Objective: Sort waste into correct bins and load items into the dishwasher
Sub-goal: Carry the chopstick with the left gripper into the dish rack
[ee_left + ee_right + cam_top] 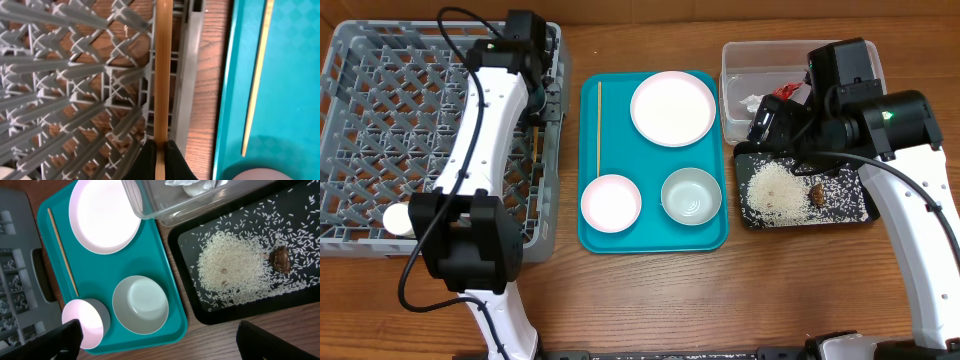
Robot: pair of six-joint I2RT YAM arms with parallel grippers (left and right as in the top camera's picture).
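Left jaws clamp a wooden chopstick point(161, 75) above the right-hand wall of the grey dish rack point(380, 110), where a white cup point(398, 218) lies in the near-left corner. The second chopstick point(599, 125) lies along the left edge of the teal tray point(650, 170), beside the white plate point(672, 108), pink bowl point(611, 200) and pale green bowl point(691, 195). Right jaws hang wide and empty above the black tray point(840, 212) strewn with rice point(775, 190), next to the clear tub point(740, 60).

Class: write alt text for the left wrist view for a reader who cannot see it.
The left gripper is shut on a wooden chopstick that runs up the frame over the grey rack's right edge. Right of it, past a strip of table, a second chopstick lies on the teal tray.
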